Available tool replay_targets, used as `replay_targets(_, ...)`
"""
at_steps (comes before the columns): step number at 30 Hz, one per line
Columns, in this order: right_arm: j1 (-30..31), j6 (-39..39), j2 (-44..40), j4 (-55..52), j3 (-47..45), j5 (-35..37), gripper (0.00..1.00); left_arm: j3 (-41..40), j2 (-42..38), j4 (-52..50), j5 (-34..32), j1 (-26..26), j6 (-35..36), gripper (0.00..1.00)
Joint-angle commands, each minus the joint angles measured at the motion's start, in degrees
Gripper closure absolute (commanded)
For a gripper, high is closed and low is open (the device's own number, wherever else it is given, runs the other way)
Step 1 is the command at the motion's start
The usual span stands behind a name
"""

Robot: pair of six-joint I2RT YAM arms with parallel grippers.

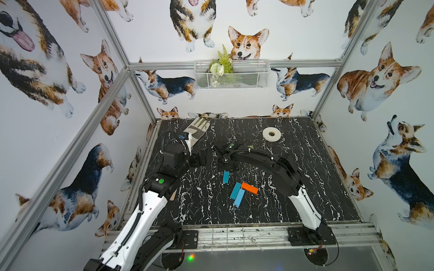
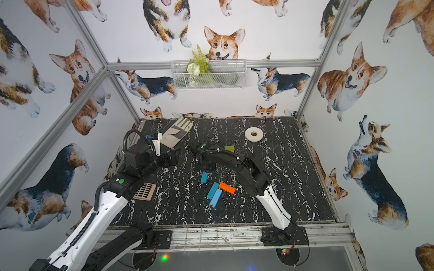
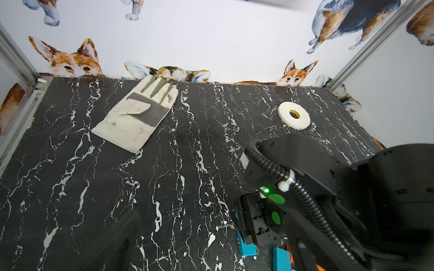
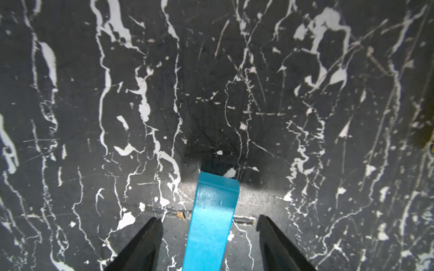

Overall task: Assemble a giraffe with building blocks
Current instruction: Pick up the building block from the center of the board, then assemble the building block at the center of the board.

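Observation:
One blue block (image 1: 226,176) lies alone on the black marble table (image 1: 305,187). My right gripper (image 4: 209,218) hangs over its far end, open, a finger on either side and a gap to each. The same block (image 4: 213,211) runs between the fingertips in the right wrist view. Two more blue blocks (image 1: 235,190) (image 1: 240,197) lie side by side, touching the orange block (image 1: 249,188). A green block (image 2: 229,147) with a yellow edge beneath it peeks out behind the right arm. My left gripper (image 1: 200,157) hovers open, left of the right wrist, with nothing in it.
A white glove (image 1: 196,131) lies at the back left and a white tape roll (image 1: 271,134) at the back right. A brown grid piece (image 2: 145,191) sits beside the left arm. A wire basket (image 1: 231,75) hangs on the back wall.

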Motion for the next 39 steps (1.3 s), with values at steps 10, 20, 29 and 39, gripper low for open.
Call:
replay_targets(10, 0.34, 2.19, 3.58, -4.27, 2.06, 2.12, 0.36, 0.14, -0.74, 1.09, 0.07, 0.12, -0.58, 0.00)
replay_targets(20, 0.34, 2.29, 3.50, -4.37, 1.65, 2.02, 0.75, 0.21, -0.64, 1.24, 0.24, 0.14, -0.55, 0.00)
replay_targets(29, -0.68, -0.88, -4.35, -6.82, -1.88, 8.18, 0.75, -0.03, -0.52, 1.28, 0.55, 0.13, -0.64, 0.00)
replay_targets(39, -10.60, -5.43, -20.61, 1.08, -25.02, 6.79, 0.74, -0.18, -0.29, 1.59, 0.87, 0.16, -0.73, 0.00)
